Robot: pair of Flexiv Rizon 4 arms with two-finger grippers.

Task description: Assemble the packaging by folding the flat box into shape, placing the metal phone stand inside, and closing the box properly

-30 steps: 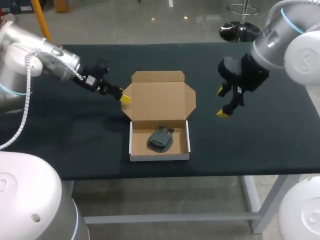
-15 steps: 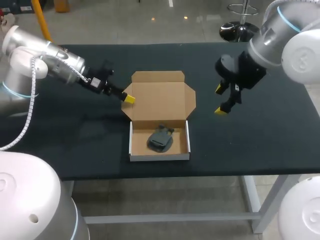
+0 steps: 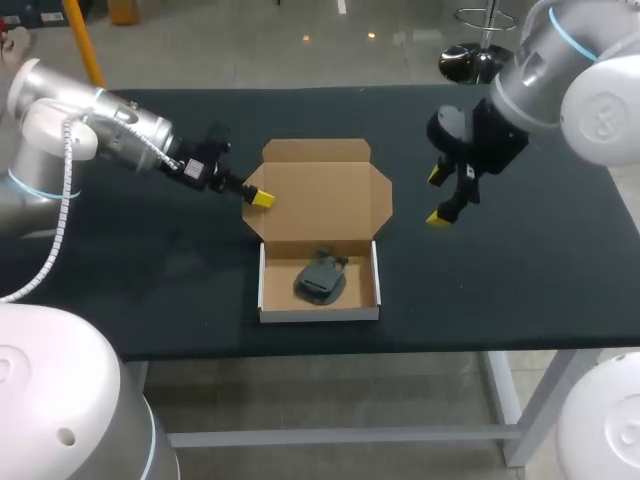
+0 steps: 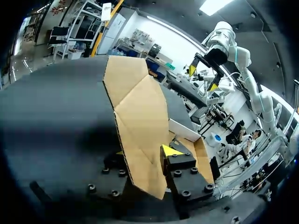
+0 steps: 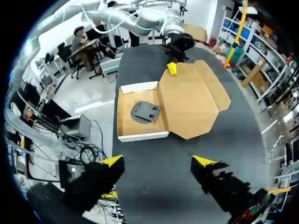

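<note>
Near the bench's [image 3: 520, 280] front edge, midway along it, the box [image 3: 318, 312] is sitting with the metal phone stand [image 3: 320, 278] lying inside its tray and its lid [image 3: 320, 200] spreading open toward the far edge. Its thin cardboard is looking light and springy, likely creasing easily, so the lid seems best taken by a flap or its far rim. The left gripper [image 3: 260, 198] is sitting at the lid's left flap; whether it is clamping it I cannot tell. The right gripper [image 3: 435, 196] is hanging empty, jaws apart, toward the right edge, well apart from the box, and nothing appears to be blocking the lid's swing.

The black-covered table [image 3: 520, 290] stands on a white frame [image 3: 330, 436] with pale legs.
</note>
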